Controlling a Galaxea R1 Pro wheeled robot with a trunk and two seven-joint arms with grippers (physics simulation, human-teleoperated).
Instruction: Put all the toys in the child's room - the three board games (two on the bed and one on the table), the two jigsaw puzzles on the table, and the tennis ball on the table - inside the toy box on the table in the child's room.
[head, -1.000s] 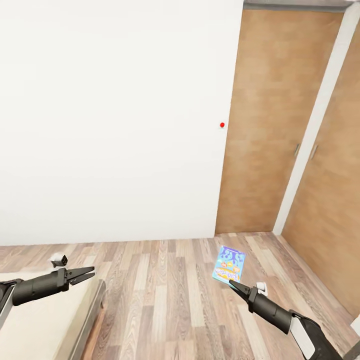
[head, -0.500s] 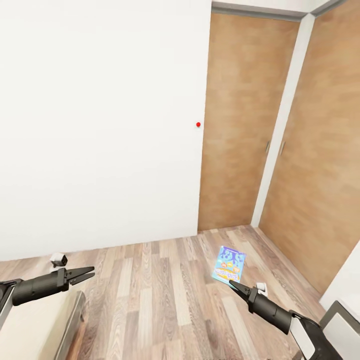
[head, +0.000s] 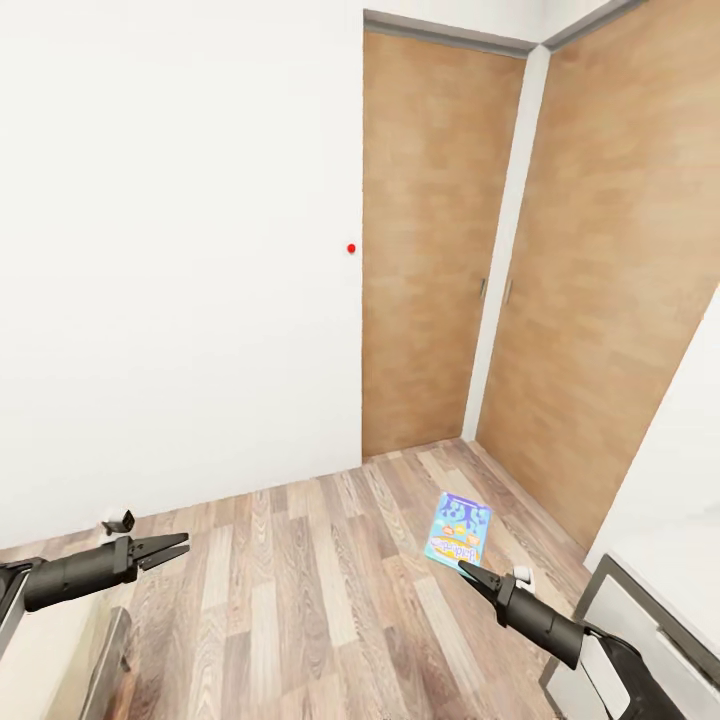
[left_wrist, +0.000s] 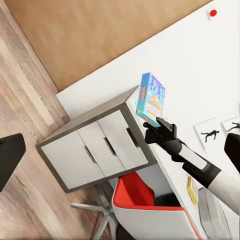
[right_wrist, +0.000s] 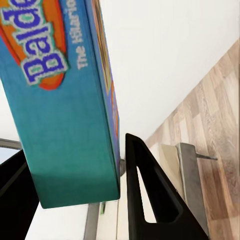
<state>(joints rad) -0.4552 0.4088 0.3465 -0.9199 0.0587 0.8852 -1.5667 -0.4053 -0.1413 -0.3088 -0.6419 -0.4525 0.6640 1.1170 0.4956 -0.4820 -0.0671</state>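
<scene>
Since a second ago: my head view has swung rightward; the wooden doors (head: 440, 250) and the red dot (head: 351, 248) on the white wall (head: 170, 250) sit further left, the bed corner (head: 105, 665) has nearly slid out at lower left, and a grey cabinet (head: 640, 640) has come in at lower right. Both arms and the held box keep their places in the view.

Surroundings:
- Wood-plank floor (head: 300, 590), brown and grey streaked, between me and the wall.
- Two tall doors, matte brown wood grain, meeting in the room corner, slim handles at the seam.
- Cabinet, dark grey frame, white drawer fronts (left_wrist: 107, 150); the left wrist view shows it joined to a pale counter (left_wrist: 200, 60).
- Chair (left_wrist: 150, 210), red seat, white shell, beside the cabinet.
- Pictures of black figures on the white wall above the counter.

Task item:
- Board game (head: 458, 528), flat rectangular box, blue cover with cartoon print and purple lettering on an orange oval, teal edge. Held upright in the air above the floor, its lower edge pinched at the tips of my right pincer (head: 466, 571), box standing up from the tips.

Pincers:
- Right: black, tapered fingers (right_wrist: 150, 200) clamped on the box edge.
- Left pincer (head: 172, 546): black, fingers wide open, holding nothing, above the floor near the bed corner.
</scene>
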